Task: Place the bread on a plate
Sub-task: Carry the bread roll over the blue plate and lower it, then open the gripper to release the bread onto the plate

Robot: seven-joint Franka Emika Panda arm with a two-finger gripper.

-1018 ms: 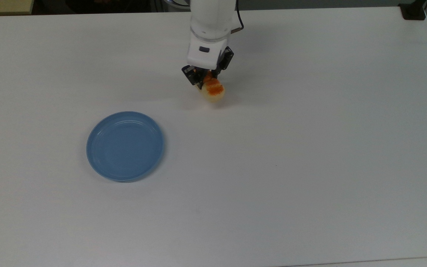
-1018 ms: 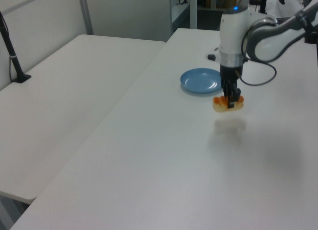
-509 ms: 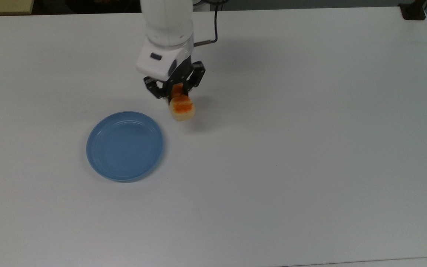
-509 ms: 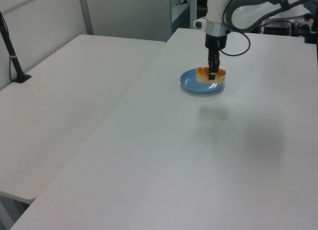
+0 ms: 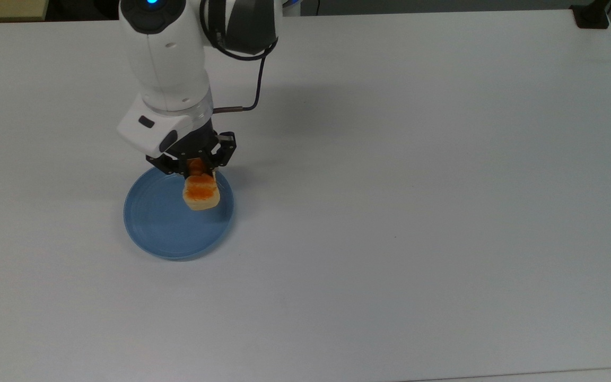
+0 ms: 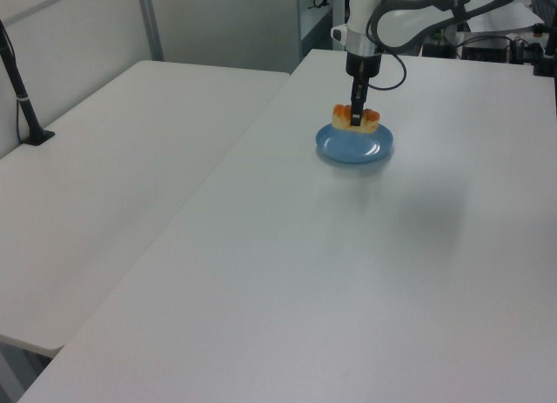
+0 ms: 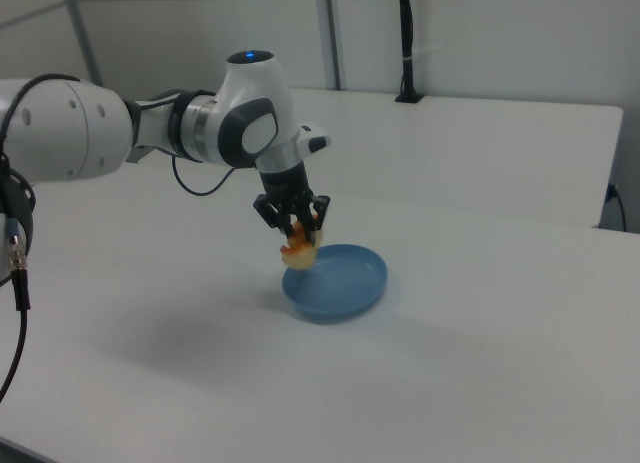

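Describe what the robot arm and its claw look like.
The arm is glossy white with rounded segments and dark grey joint bands, a blue light glowing on top. A thin black cable loops beside it. The claw is black, below a white wrist block.

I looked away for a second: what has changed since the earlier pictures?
The end effector, gripping the bread throughout, carried it toward the top view's lower left, from bare table to above the plate. The plate stayed put; nothing was released.
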